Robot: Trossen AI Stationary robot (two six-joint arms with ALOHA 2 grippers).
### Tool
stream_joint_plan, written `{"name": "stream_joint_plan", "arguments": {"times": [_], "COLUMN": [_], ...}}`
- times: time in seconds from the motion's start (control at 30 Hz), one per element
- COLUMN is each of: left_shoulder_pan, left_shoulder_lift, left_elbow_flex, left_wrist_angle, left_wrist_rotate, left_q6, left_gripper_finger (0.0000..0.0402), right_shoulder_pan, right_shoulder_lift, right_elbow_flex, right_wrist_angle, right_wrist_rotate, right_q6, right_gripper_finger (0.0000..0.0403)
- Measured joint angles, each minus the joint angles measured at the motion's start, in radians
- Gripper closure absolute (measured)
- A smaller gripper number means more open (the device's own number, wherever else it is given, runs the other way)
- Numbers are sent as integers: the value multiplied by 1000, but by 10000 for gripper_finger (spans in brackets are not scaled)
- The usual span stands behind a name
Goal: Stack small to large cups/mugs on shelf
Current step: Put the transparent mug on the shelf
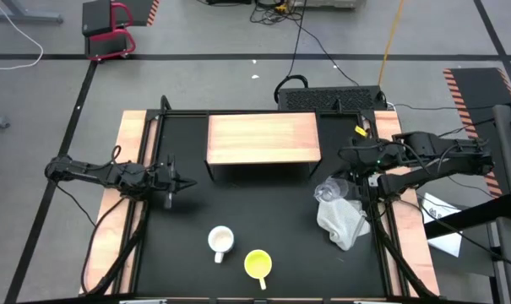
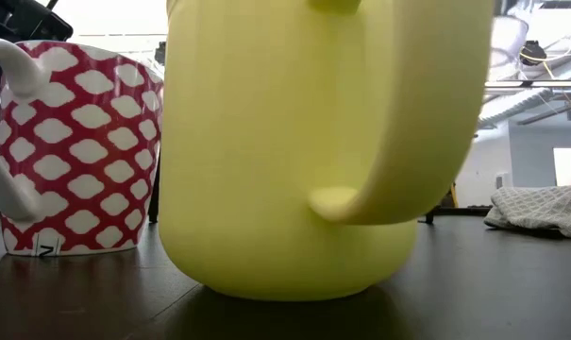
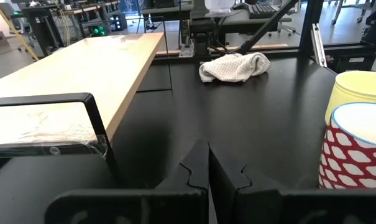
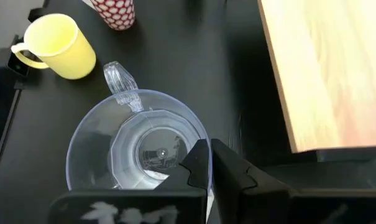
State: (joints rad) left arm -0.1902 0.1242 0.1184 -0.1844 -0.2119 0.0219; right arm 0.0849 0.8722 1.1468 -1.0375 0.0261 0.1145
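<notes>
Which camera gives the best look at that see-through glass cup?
The right wrist view: it looks straight down into the clear glass cup, showing rim, handle and base. The high view shows it small beside the white cloth. The low view and the left wrist view do not show it clearly.

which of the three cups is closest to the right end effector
The clear glass cup with a handle, held by the right end effector; the yellow mug and red-and-white patterned mug stand farther off.

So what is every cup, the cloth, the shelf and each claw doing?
Yellow mug: upright on the table.
Red-and-white mug: upright beside it.
Glass cup: upright, empty.
Cloth: crumpled.
Shelf: top bare.
Left claw: shut, holding nothing.
Right claw: holding the glass cup by its rim, off the table.
</notes>
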Motion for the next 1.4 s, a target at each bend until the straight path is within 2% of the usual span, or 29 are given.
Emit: {"name": "stream_joint_plan", "arguments": {"times": [0.33,0.6,1.4], "left_shoulder_pan": [0,0,0], "left_shoulder_lift": [0,0,0], "left_elbow_flex": [0,0,0], "left_wrist_angle": [2,2,1], "left_wrist_rotate": [1,1,1], "left_q6": [18,18,18], "left_gripper_finger": [398,398,398], "right_shoulder_pan": [0,0,0], "right_shoulder_lift": [3,53,54], "right_elbow_flex": [-117,-121,-121], "right_wrist_angle": [156,160,166], "right_wrist_rotate": [-1,-3,-4], "right_q6": [-25,-60,-66], "right_gripper_finger": [403,403,403]}}
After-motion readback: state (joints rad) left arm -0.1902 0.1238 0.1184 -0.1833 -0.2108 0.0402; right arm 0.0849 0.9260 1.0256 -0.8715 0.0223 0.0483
